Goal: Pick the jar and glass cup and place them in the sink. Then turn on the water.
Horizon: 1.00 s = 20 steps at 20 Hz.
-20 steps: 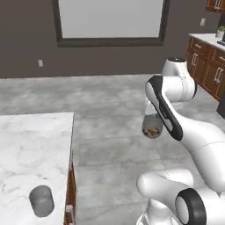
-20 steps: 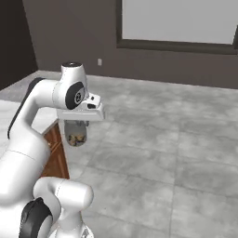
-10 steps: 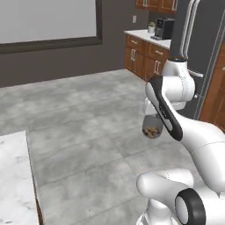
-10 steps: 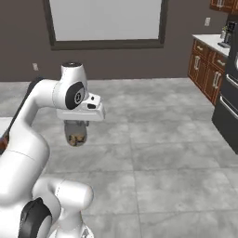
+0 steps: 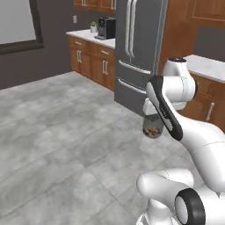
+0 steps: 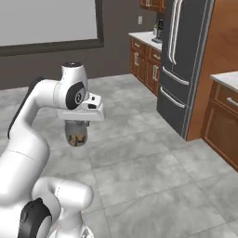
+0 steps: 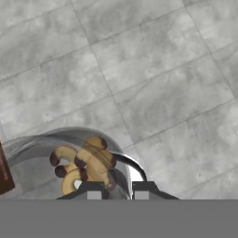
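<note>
Our arm stands folded high above its base, elbow bent and wrist turned down, with the gripper clamped on the jar and carrying it in mid-air over the grey tiled floor.

From the left base view we see the jar hanging just beneath the hand, in front of the dark refrigerator. The refrigerator's lower front lies behind it, with wooden cabinets and a white countertop carrying a coffee machine further back.

From the right base view we have open floor on all sides of the jar; the refrigerator and the wood cabinet beside it stand well apart to the right.

Through the hand view we look down past the two fingertips into the jar: clear glass with a greyish curved rim and brown-golden, nut-like pieces heaped inside. Bare tiles lie beneath it.
</note>
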Available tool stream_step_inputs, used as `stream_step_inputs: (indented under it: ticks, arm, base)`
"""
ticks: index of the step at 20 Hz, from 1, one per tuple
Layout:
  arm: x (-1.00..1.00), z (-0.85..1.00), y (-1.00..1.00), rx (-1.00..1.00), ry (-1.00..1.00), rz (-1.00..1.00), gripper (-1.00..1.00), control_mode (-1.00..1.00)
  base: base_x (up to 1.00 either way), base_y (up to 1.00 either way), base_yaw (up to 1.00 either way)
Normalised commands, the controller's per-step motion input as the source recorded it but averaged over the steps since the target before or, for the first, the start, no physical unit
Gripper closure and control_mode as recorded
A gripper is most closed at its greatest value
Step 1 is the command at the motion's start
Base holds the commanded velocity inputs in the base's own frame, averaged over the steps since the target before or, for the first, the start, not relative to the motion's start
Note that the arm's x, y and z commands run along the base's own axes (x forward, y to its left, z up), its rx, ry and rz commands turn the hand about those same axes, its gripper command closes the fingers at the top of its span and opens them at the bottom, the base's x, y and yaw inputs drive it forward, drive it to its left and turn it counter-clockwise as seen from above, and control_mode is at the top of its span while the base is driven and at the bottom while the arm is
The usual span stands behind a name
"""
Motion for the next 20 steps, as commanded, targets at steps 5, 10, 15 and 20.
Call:
stream_step_inputs:
  ticks: [5, 10, 15, 20]
  arm:
    - [0.0, 0.0, 0.0, 0.0, 0.0, 0.0, 1.0, 1.0]
    - [0.0, 0.0, 0.0, 0.0, 0.0, 0.0, 1.0, 1.0]
    - [0.0, 0.0, 0.0, 0.0, 0.0, 0.0, 1.0, 1.0]
    - [0.0, 0.0, 0.0, 0.0, 0.0, 0.0, 1.0, 1.0]
  base:
    - [0.22, -0.43, -0.53]
    - [0.2, -0.41, -0.57]
    - [0.13, -0.39, -0.58]
    - [0.13, -0.3, -0.57]
